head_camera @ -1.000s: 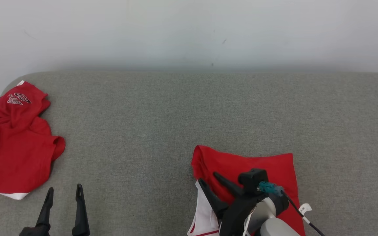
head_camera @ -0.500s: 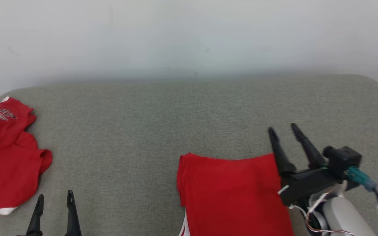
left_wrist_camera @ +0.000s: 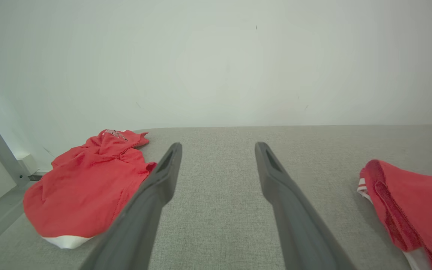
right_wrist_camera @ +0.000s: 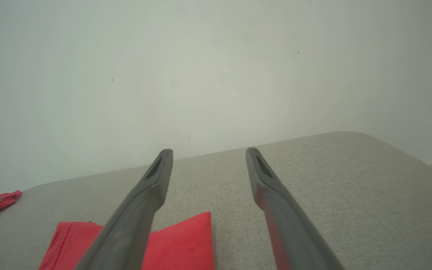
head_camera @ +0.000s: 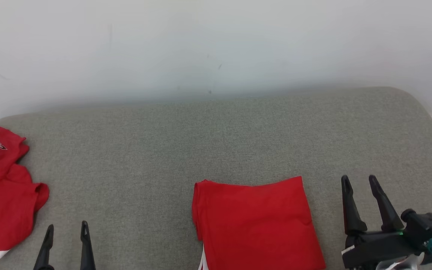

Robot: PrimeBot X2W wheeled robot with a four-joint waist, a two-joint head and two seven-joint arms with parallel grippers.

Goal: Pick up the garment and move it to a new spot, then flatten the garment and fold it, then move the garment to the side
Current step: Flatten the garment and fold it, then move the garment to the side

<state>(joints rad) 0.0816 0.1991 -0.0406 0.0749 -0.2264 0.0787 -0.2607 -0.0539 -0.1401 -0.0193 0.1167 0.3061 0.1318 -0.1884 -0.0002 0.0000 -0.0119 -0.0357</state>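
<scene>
A red garment (head_camera: 255, 225) lies folded into a flat rectangle on the grey padded surface (head_camera: 216, 142), near the front at centre right; it also shows in the left wrist view (left_wrist_camera: 414, 202) and the right wrist view (right_wrist_camera: 178, 243). My right gripper (head_camera: 359, 182) stands open to the right of the garment, apart from it, with nothing between its fingers (right_wrist_camera: 156, 176). My left gripper (head_camera: 67, 228) is open at the lower left, empty, its fingers (left_wrist_camera: 167, 165) pointing toward the wall.
A second red garment (head_camera: 2, 191) with a printed logo and white hem lies crumpled at the surface's left edge, also in the left wrist view (left_wrist_camera: 88, 183). A pale wall (head_camera: 216, 48) rises behind. The surface's right corner rounds off at the far right.
My right gripper let go of the folded garment, opened, and swung off to its right. The head camera shifted, so the whole scene slid left and down.
</scene>
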